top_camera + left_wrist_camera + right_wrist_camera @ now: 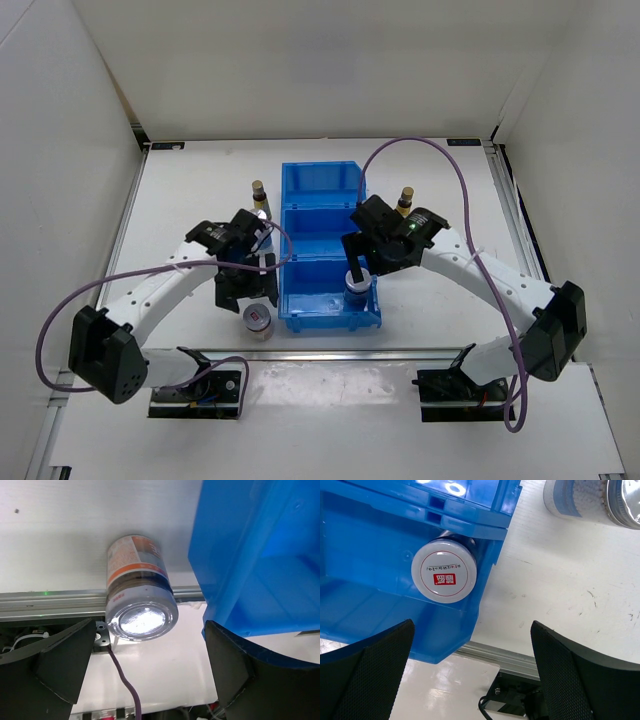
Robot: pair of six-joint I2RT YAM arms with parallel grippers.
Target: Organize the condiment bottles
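Right at L end effector (150, 626): jar (140, 587), ungripped

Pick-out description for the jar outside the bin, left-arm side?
Find the blue bin mid-table, then its near left corner. The jar stands on the table just outside it. Silver lid, orange-banded label; the container inside the bin has a white lid with a red stamp.
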